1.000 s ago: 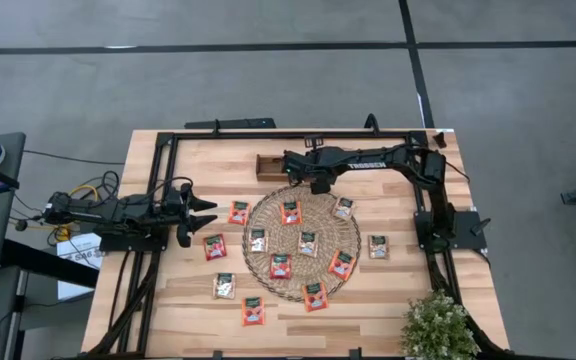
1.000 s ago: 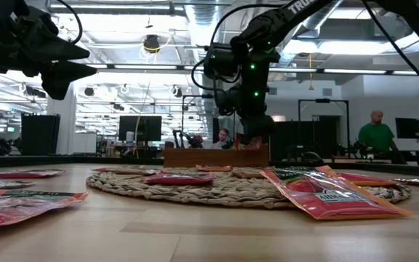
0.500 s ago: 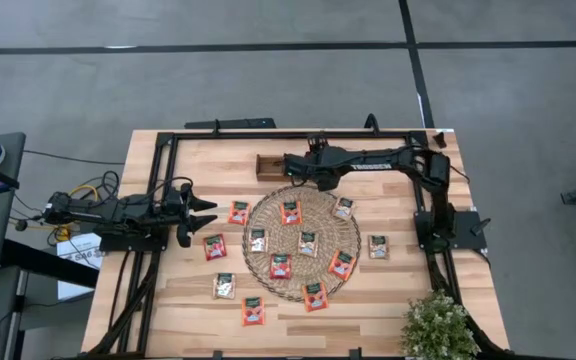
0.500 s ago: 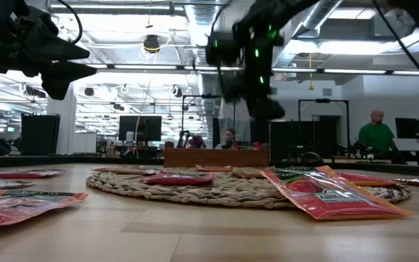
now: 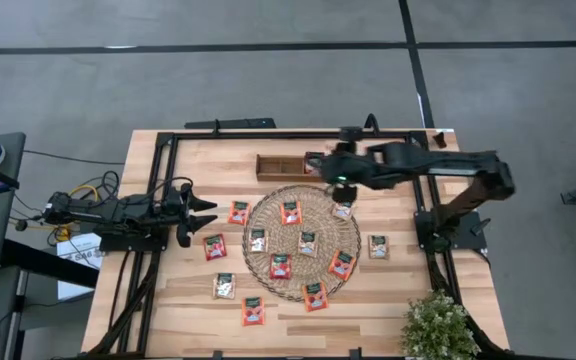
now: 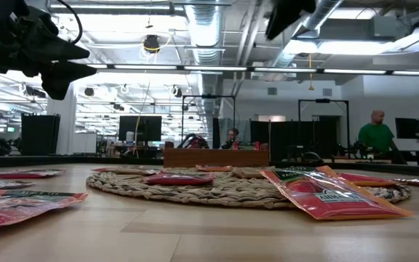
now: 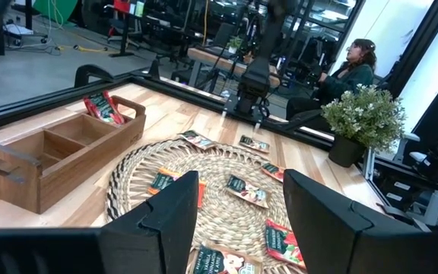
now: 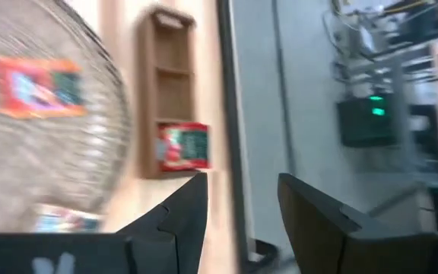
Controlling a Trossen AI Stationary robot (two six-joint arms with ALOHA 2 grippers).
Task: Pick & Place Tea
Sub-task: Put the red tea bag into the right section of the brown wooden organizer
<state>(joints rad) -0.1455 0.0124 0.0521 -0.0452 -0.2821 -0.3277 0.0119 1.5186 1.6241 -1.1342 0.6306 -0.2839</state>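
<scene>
High view: right pincer [image 5: 336, 172] hangs above the mat's [image 5: 268, 250] one-o'clock rim, beside the tray [image 5: 268, 166]; its wrist view shows the fingers [image 8: 185, 209] parted with nothing between them. Red tea packets [image 8: 182, 146] sit in the tray's end compartment. Other tea packets [image 5: 308, 243] lie across mat and tabletop [image 5: 198, 160]. Left pincer [image 5: 208, 212] waits at nine o'clock, spread and empty.

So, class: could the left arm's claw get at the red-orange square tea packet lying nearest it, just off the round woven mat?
Probably yes: the left claw stands open, beside that red-orange square tea packet, with nothing between them.
</scene>
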